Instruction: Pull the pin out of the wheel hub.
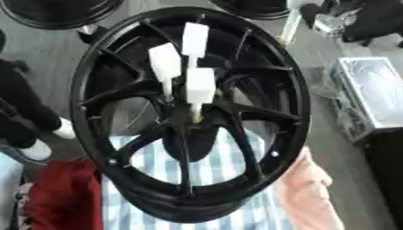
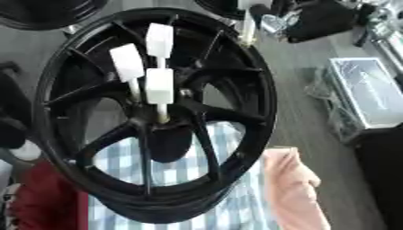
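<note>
Left eye view: black wheel hub [image 1: 189,117] fills frame, spokes facing camera. Three white-capped pins stick out of centre: nearest pin [image 1: 200,85] seated near hub middle, thin shaft running down into bore; second pin [image 1: 165,63] to left; third pin [image 1: 194,39] farther up. Long axes run near-to-far, slightly tilted. Only right robot hand in shot, at top right, fingers holding a white-capped pin. Far right, on floor: clear plastic box [image 1: 376,92], contents unreadable.

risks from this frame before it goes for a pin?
1. Three white pins stand close together at the hub of the black wheel; a hand reaching for one may knock or catch a neighbour.
2. Only the right robot hand shows in either view, so the left hand's approach cannot be checked.
3. Spokes crowd the hub and may block fingers.
</note>
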Robot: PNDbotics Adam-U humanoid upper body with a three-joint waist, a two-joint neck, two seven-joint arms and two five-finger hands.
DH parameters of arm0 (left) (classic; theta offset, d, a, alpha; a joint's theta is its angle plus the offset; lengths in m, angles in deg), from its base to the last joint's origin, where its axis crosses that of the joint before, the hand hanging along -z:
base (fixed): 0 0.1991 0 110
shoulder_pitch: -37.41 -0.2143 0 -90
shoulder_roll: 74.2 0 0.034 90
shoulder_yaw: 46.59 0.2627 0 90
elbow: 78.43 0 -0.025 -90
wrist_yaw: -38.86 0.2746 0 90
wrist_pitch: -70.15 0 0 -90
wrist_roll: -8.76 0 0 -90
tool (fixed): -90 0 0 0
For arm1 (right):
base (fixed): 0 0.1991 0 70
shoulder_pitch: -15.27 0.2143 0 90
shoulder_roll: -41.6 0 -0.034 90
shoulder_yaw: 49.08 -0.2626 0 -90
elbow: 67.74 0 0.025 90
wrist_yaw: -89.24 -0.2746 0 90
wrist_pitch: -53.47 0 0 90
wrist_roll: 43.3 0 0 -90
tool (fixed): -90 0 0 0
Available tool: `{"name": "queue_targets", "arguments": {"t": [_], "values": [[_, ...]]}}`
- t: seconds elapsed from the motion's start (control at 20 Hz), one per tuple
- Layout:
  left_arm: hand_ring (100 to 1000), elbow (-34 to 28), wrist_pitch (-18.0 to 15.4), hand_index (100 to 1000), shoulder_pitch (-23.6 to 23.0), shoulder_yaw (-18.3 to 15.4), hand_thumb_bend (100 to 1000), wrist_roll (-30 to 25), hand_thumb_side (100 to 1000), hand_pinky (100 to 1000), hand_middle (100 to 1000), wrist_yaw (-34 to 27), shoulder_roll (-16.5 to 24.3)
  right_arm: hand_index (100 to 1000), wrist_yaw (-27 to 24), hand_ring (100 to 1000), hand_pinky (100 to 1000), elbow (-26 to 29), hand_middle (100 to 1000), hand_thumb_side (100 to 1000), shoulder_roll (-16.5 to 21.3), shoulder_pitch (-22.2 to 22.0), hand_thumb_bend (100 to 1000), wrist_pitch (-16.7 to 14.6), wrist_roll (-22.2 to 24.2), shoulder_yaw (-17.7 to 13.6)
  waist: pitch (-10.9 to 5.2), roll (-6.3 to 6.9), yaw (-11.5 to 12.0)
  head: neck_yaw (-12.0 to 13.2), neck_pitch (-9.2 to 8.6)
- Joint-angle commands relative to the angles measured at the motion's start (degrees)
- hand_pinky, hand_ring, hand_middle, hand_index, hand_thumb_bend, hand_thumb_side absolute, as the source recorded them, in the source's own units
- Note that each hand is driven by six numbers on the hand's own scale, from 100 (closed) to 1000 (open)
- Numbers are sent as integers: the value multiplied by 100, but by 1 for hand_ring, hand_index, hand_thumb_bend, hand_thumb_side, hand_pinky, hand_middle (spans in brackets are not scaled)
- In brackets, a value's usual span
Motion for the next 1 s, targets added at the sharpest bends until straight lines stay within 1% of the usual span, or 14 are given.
{"name": "queue_targets", "arguments": {"t": [0.05,0.1,0.15,0.3,0.45,0.5,0.6,0.7,0.75,0.8,0.85,0.9,0.95,1.0], "values": [[909,-69,-7,759,70,-23,100,8,743,817,708,-67,97,582,-412,518,529,-15,379,452,470,-176,100,212,-573,-537,-151,22,-51,176,-10],[909,-84,-12,758,75,-28,100,17,740,817,708,-79,81,582,-535,518,530,-84,379,356,567,-334,100,227,-807,-723,-157,24,-72,259,-10],[908,-99,-15,758,79,-32,100,25,733,816,707,-88,66,582,-648,518,530,-133,379,363,653,-508,100,209,-1015,-880,-161,26,-86,323,-10],[905,-157,-34,756,67,-71,100,70,725,815,704,-110,5,581,-835,518,531,-238,378,384,828,-1234,100,87,-1620,-1367,-162,41,-145,539,-10],[904,-217,-47,755,46,-112,100,127,720,815,702,-129,-65,582,-834,519,533,-133,379,411,642,-2113,100,-141,-2203,-1867,-130,81,-193,701,-10],[904,-239,-52,755,40,-125,100,145,719,815,702,-133,-88,585,-739,523,536,-48,383,405,486,-2439,100,-215,-2400,-2023,-109,98,-203,745,-10],[903,-285,-62,755,41,-147,100,178,717,814,701,-144,-137,601,-385,533,540,62,399,394,50,-3074,100,-432,-2733,-2281,-60,133,-197,800,-10],[902,-331,-74,754,50,-169,100,217,714,814,701,-162,-201,620,69,553,561,89,422,377,-509,-3589,100,-725,-2964,-2452,-7,178,-179,844,-10],[902,-348,-75,754,57,-173,100,233,714,814,701,-169,-226,620,301,553,561,93,422,377,-753,-3761,100,-855,-3047,-2502,10,195,-167,854,-10],[902,-364,-77,754,68,-178,100,247,713,814,700,-178,-255,646,558,572,580,95,448,360,-1057,-3918,100,-955,-3139,-2565,33,223,-159,883,-10],[901,-379,-79,753,83,-178,100,255,711,814,699,-185,-281,670,833,597,625,96,471,333,-1347,-4050,100,-1031,-3227,-2622,53,249,-148,905,-10],[901,-391,-80,753,96,-175,100,259,710,814,699,-190,-300,689,1119,615,642,97,488,322,-1589,-4151,100,-1092,-3305,-2669,67,269,-136,919,-10],[901,-400,-82,753,107,-174,100,263,709,813,698,-196,-316,748,1438,674,693,97,551,173,-1811,-4243,100,-1122,-3371,-2708,78,288,-129,936,-10],[900,-404,-82,752,116,-175,100,267,709,813,698,-201,-330,770,1759,699,709,97,578,249,-1983,-4317,100,-1115,-3407,-2730,87,303,-124,949,-10]]}}
